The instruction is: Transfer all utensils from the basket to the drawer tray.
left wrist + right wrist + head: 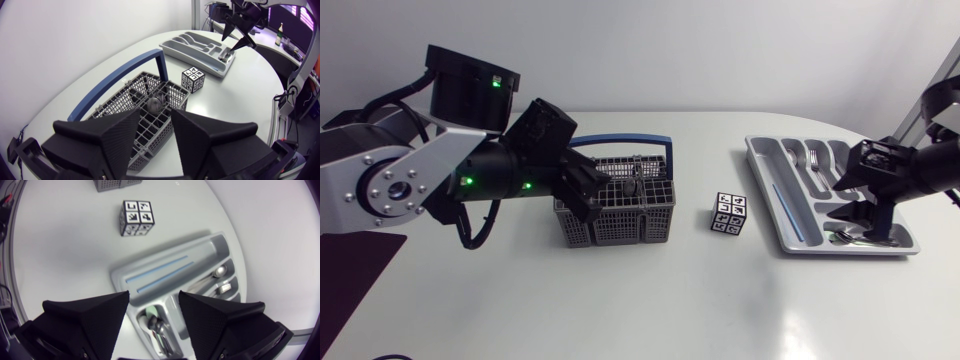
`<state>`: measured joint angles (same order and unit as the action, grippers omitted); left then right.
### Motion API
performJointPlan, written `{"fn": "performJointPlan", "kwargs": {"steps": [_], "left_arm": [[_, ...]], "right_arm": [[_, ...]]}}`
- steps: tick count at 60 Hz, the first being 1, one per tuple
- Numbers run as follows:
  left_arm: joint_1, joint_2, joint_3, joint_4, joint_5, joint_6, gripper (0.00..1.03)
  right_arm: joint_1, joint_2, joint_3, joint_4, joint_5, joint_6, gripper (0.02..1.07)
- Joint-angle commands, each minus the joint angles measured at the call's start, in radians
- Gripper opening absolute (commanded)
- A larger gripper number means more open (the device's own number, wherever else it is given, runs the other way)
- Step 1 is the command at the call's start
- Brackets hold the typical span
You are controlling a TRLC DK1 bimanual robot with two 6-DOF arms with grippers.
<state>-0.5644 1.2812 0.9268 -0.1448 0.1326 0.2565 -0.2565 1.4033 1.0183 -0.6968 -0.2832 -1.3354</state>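
**Left gripper over the basket, both grippers empty**

Your left gripper stood partly open, holding nothing, above the basket toward the table's far edge. One round-headed metal utensil stood in a middle cell. The pick likely required you to centre the fingers on that head and descend straight, clear of the blue handle. The right gripper hung open and empty over the drawer tray by the right edge. The marker cube sat between basket and tray, and the near edge offered open room.

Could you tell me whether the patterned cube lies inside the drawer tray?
No, the cube stands on the table between the basket and the tray.
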Motion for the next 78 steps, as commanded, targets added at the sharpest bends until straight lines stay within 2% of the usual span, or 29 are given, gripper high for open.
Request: {"fn": "performJointPlan", "kwargs": {"steps": [1,17,25,32,44,49,54,64,72,78], "left_arm": [[-0.009,-0.019,-0.040,-0.002,-0.001,0.036,0.46],[-0.011,-0.019,-0.088,0.024,0.004,0.093,0.46],[-0.006,-0.014,-0.108,0.040,0.019,0.122,0.46],[0.001,-0.006,-0.129,0.071,0.033,0.141,0.46],[0.009,0.015,-0.157,0.122,0.039,0.147,0.46],[0.014,0.017,-0.164,0.140,0.039,0.148,0.46],[0.018,0.020,-0.169,0.156,0.039,0.148,0.46],[0.029,0.020,-0.175,0.174,0.047,0.150,0.46],[0.031,0.020,-0.183,0.189,0.050,0.150,0.46],[0.029,0.020,-0.190,0.197,0.053,0.150,0.46]], "right_arm": [[0.088,-0.013,0.028,-0.052,-0.007,0.196,0.76],[0.373,-0.006,0.128,-0.095,-0.106,0.665,0.76],[0.504,0.039,0.181,-0.070,-0.120,0.848,0.76],[0.583,0.086,0.212,-0.001,-0.120,0.990,0.76],[0.680,0.186,0.250,0.097,-0.126,1.130,0.75],[0.698,0.234,0.278,0.125,-0.126,1.180,0.65],[0.714,0.280,0.310,0.138,-0.128,1.214,0.63],[0.726,0.350,0.351,0.175,-0.126,1.285,0.49],[0.738,0.387,0.353,0.214,-0.126,1.337,0.47],[0.740,0.404,0.350,0.246,-0.126,1.371,0.40]]}}
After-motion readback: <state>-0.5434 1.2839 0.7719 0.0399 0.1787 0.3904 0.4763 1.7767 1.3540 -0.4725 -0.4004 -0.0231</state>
